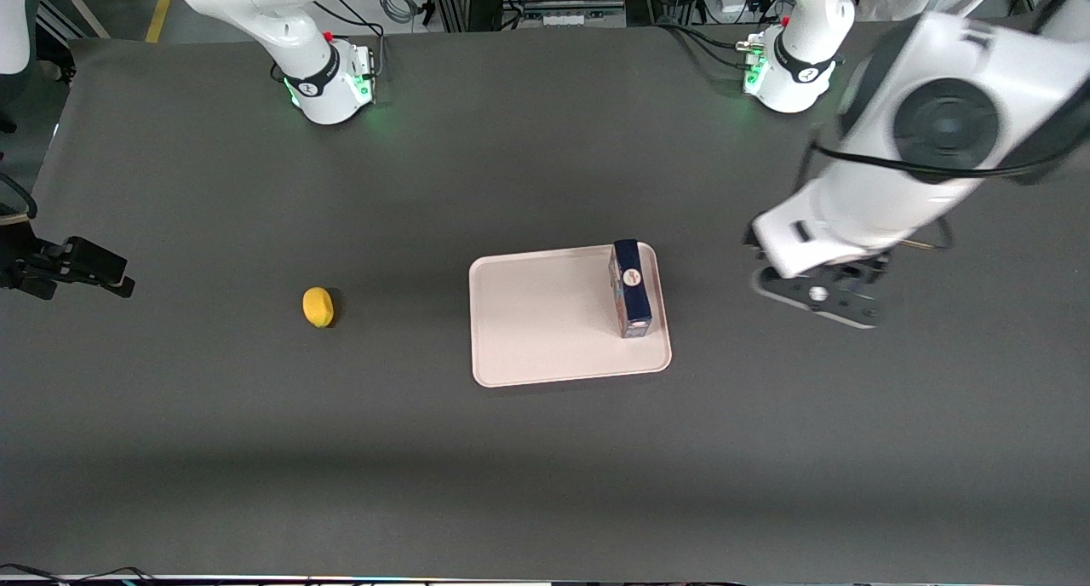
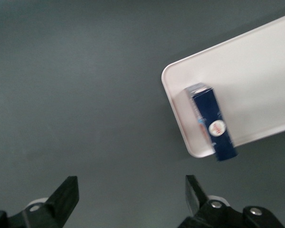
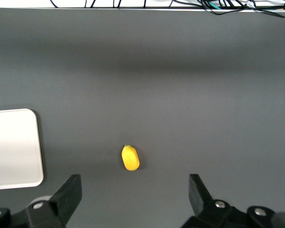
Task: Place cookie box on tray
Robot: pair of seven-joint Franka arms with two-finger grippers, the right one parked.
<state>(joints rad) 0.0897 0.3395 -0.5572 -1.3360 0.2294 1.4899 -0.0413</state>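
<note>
The cookie box lies on the tray along its edge toward the working arm, while the gripper, spread wide and empty, hovers above bare worktop just beside that edge.

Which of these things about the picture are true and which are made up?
1. The cookie box is on the tray. True.
2. The end effector is holding the cookie box. False: it is open with nothing between its fingers, off the tray toward the working arm's end of the table.
3. The cookie box lies in the middle of the tray. False: it lies along the tray's edge nearest the end effector.
4. A small yellow lump sits on the dark table, off the tray. True.
5. The yellow lump touches the tray. False: bare table lies between them.
</note>
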